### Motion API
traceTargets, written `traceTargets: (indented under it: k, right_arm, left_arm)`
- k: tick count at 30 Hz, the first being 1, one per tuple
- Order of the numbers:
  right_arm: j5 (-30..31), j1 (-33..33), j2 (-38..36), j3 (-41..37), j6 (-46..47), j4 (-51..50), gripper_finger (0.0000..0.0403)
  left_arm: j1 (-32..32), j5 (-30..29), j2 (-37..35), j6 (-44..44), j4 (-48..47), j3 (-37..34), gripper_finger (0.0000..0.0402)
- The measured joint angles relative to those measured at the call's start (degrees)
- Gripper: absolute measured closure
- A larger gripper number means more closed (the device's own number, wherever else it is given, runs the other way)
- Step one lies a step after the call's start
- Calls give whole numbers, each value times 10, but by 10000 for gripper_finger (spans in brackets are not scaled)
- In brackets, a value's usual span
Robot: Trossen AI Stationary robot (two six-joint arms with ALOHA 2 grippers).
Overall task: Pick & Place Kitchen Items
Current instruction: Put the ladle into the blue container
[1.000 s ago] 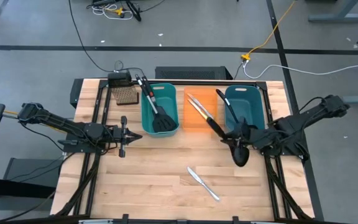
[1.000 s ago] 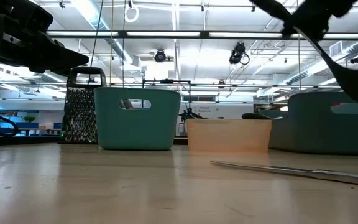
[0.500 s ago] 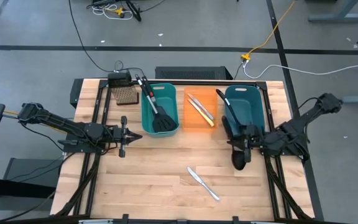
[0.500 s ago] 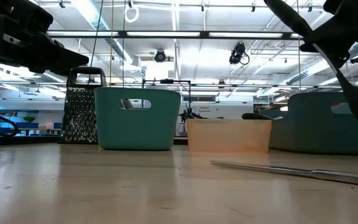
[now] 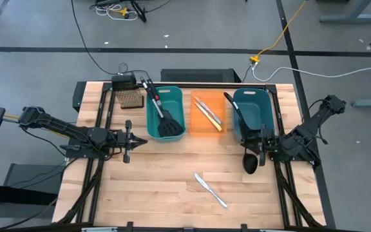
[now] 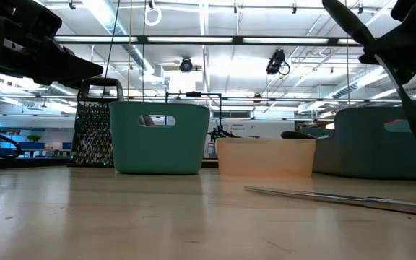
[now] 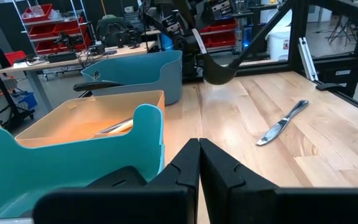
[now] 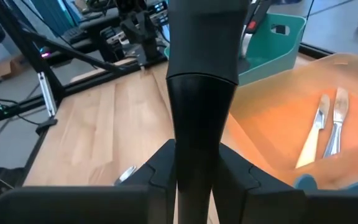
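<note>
My right gripper (image 5: 261,146) is shut on a long black ladle (image 5: 250,164), in the air just near of the right teal bin (image 5: 265,98). A second ladle (image 5: 232,106) lies in that bin. Two black slotted spatulas (image 5: 164,118) sit in the left teal bin (image 5: 152,122), their handles leaning over its far rim. A yellow-handled knife (image 5: 205,111) and a silver one (image 5: 212,115) lie in the orange bin (image 5: 197,129). Another silver knife (image 5: 210,189) lies flat on the table. My left gripper (image 5: 129,140) waits shut, left of the left bin. My right gripper pinches the ladle's handle (image 8: 201,112) between its two fingers (image 8: 164,163), which lie across it. It comes from the table's right. The ladle is lifted clear and tilted, bowl (image 5: 250,164) lowest over the table, free handle end (image 6: 340,14) pointing up.
A brown perforated block (image 5: 129,98) stands at the far left, beside the left teal bin. The three bins line the far side of the table. Bare wood (image 5: 160,180) lies on the near half around the lone knife.
My right gripper has drawn back toward the table's right edge with the ladle. The ladle has turned: its handle, which slanted out over the orange bin, has swung toward the right teal bin and tipped more upright, while the bowl stayed near the same spot.
</note>
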Motion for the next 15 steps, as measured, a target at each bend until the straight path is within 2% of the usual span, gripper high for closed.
traceTargets:
  k: [4,6,12,15]
  right_arm:
    - [2,1,-7,-5,6,1,329]
    - [2,-5,-5,-5,-11,35,329]
    - [-23,-42,21,-5,-170,224,329]
    - [-41,-70,35,2,-214,271,329]
  left_arm:
    - [0,0,0,0,0,0,388]
    - [0,0,0,2,0,0,388]
    - [0,0,0,4,0,0,388]
    - [0,0,0,3,0,0,388]
